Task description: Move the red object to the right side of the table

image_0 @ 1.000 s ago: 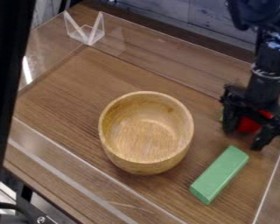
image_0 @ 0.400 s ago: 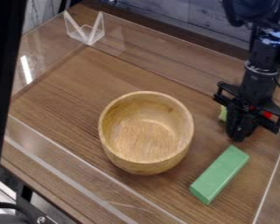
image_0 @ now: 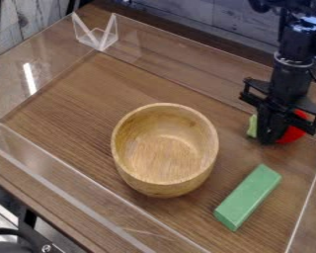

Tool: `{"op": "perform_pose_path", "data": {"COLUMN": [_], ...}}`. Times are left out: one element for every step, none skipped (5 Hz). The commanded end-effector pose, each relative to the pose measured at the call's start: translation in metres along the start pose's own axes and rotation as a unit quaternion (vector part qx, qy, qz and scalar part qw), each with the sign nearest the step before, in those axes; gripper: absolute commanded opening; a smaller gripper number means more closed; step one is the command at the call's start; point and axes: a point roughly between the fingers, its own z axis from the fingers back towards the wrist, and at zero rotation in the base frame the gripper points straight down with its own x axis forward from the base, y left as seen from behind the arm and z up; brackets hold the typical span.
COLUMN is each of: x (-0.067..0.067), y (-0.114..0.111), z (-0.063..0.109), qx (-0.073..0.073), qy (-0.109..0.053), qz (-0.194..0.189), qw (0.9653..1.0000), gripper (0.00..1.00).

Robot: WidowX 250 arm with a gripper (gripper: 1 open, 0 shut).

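The red object (image_0: 298, 130), a small glossy red toy fruit with a green bit on its left side, shows between the black fingers of my gripper (image_0: 278, 132). The gripper points almost straight down and is shut on the fruit, which seems held just above the table (image_0: 82, 99). This is near the right edge of the brown wood-grain top. The fingers hide most of the red object.
A wooden bowl (image_0: 165, 148) sits in the middle of the table, left of the gripper. A green rectangular block (image_0: 248, 197) lies at the front right. Low clear acrylic walls edge the top, and a clear folded stand (image_0: 95, 32) is at the back left.
The jaws have gone from open around the red object to shut on it. The gripper has risen a little with the fruit.
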Motion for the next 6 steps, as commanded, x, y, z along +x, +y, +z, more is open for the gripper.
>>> {"op": "perform_pose_path", "data": {"x": [0.003, 0.004, 0.005, 0.006, 0.008, 0.009], "y": [-0.001, -0.002, -0.002, -0.002, -0.003, -0.004], "z": [0.019, 0.015, 0.011, 0.006, -0.001, -0.006], "qx": [0.000, 0.000, 0.000, 0.001, 0.001, 0.001], "qy": [-0.034, -0.030, -0.027, -0.023, -0.018, -0.013], "qz": [-0.003, -0.004, -0.004, -0.005, -0.008, -0.010], "qw": [0.9994, 0.9995, 0.9996, 0.9997, 0.9998, 0.9999], "gripper": [0.00, 0.00, 0.00, 0.00, 0.00, 0.00]}}
